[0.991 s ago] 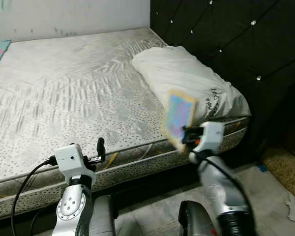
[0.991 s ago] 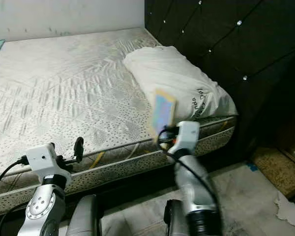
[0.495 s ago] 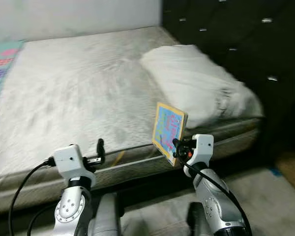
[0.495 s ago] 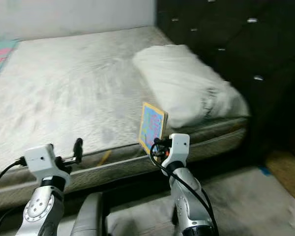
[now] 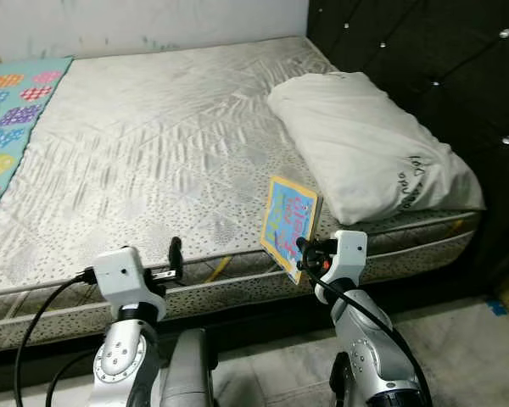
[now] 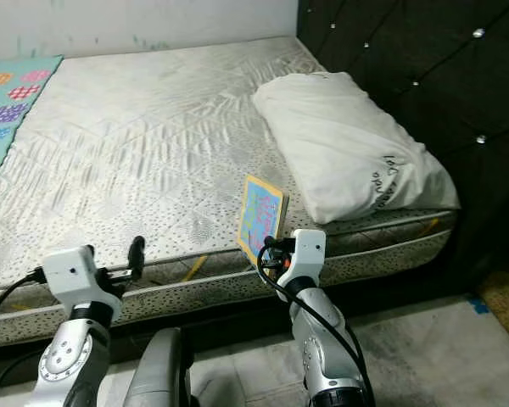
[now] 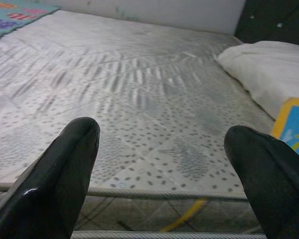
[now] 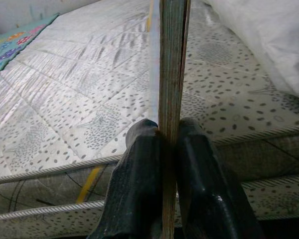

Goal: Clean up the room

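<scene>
Your right gripper (image 8: pixel 165 149) is clamped on the lower edge of a thin, colourful book (image 5: pixel 287 224), which stands nearly upright with its long axis pointing to twelve o'clock in the head view, its cover facing your left. It hangs at the near edge of the mattress (image 5: pixel 153 153), low in front of the white pillow (image 5: pixel 369 144), which lies toward one o'clock from the jaws. Your left gripper (image 7: pixel 167 164) idles at about nine o'clock from the book, well apart from it, fingers spread wide and holding nothing, aimed across the bed. The patterned blanket (image 5: pixel 8 119) sits far off at ten o'clock. The right arm already has the book, so I judge the next move is its own: the flat mattress lies straight ahead at twelve, and tipping the book forward would lay it down there.
</scene>
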Controlling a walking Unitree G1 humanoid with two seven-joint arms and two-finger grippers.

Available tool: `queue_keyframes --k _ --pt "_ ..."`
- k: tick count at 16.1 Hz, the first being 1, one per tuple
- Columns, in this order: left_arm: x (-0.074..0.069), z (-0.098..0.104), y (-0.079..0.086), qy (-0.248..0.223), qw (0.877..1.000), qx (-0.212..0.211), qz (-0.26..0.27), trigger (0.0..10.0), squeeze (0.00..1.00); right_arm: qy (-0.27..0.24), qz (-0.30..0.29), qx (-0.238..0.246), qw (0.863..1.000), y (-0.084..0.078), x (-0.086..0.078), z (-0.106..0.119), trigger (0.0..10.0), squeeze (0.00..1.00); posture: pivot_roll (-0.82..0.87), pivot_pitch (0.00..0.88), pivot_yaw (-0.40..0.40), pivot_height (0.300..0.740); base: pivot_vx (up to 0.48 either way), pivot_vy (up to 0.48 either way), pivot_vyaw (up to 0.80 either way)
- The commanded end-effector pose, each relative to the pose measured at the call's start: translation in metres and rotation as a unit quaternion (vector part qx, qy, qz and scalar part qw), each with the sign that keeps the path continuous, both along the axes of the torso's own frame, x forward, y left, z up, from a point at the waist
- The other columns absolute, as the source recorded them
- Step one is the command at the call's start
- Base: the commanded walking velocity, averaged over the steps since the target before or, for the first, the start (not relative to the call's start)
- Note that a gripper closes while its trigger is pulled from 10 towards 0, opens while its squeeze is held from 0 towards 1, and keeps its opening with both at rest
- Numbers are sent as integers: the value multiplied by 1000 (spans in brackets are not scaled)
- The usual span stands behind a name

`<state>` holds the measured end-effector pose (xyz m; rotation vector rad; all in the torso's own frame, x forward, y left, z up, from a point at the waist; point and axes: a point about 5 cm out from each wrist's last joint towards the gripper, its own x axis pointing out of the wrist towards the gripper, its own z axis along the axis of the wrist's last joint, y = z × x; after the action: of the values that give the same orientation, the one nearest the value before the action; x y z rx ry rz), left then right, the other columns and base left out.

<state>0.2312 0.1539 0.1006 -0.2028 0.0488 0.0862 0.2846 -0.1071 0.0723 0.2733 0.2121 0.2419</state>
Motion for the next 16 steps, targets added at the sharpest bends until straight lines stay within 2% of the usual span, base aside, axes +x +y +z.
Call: queue_keyframes --k 1,12,16 --pt "-1 4 0 -9 1000 -2 -2 10000 0 -19 -2 7 1000 2 3 10 10000 0 57 47 40 587 315 0 0" --pt "-1 3 -2 -6 1000 -5 -3 10000 0 -10 4 10 1000 3 2 8 10000 0 57 49 37 587 332 0 0" --pt "-2 0 -1 6 1000 -2 8 10000 0 6 13 19 1000 3 2 4 10000 0 57 49 37 587 0 0 0"
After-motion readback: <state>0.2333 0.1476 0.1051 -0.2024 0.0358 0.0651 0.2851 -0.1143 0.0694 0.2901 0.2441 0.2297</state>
